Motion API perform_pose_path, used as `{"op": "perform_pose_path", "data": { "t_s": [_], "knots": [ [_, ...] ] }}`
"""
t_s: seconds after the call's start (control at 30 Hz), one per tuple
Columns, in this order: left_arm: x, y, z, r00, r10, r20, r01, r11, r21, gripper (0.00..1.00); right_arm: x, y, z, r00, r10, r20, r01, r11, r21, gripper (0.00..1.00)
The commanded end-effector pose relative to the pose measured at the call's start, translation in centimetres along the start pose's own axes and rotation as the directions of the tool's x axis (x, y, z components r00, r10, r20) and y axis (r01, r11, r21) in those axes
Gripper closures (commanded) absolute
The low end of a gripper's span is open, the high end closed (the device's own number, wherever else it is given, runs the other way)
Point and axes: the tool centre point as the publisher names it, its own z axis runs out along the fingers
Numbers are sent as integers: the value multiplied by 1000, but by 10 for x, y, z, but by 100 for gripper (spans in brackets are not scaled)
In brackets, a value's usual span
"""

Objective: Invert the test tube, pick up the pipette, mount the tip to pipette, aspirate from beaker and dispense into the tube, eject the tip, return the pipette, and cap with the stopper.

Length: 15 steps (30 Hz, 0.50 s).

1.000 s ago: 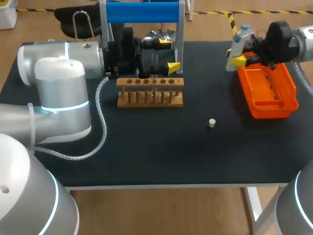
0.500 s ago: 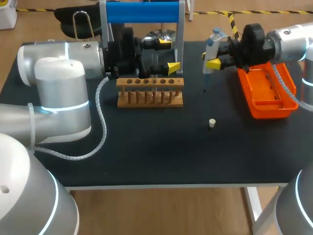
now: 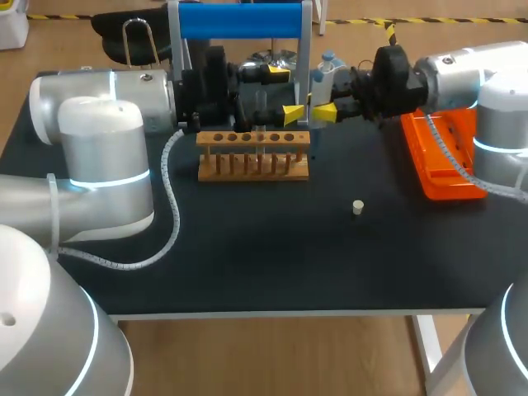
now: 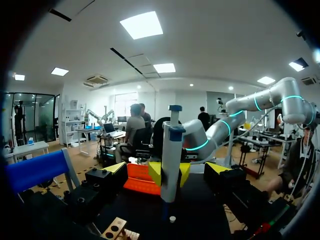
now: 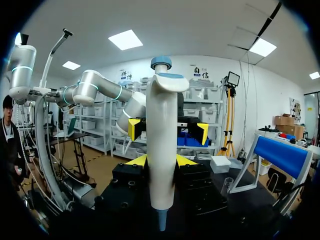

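Gripping the pipette [image 3: 322, 76] upright, our right gripper [image 3: 322, 106] has its 2 yellow-tipped fingers pressed on the white body from opposite sides. The blue plunger cap is on top and the narrow end points down.

Our right arm comes in from the right and reaches over the orange tray [image 3: 437, 165]. That puts the pipette above the table [image 3: 247, 264], just behind the right end of the wooden rack [image 3: 253, 157] and beside the right post of the blue-topped stand [image 3: 239, 21].

Our left gripper [image 3: 285, 92] sits behind the rack, pointing toward the pipette. Its 2 fingers stand wide apart and we see nothing caught between them. In the left wrist view the pipette stands just ahead of that gap.

We think a clear tube [image 3: 261, 125] stands in one of the rack's holes, but it is hard to make out. A shiny metal base shows behind the left gripper, partly hidden by it. The small pale stopper [image 3: 358, 207] lies alone on the table, in front of the rack and off to its right, well apart from both grippers and from the tray.
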Motion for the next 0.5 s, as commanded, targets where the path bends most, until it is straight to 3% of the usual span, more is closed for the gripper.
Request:
{"op": "perform_pose_path", "data": {
  "t_s": [0.03, 0.5],
  "knots": [
    [0, 0, 0, 1000, -1, 0, 1, 1000, -2, 0, -4, -5, 13, 1000, 2, -4, -2, 1000, -5, 100],
    [0, 0, 0, 1000, -1, 0, 1, 1000, -2, 0, -10, -6, 31, 1000, 7, 6, -7, 1000, -11, 100]
  ]
}}
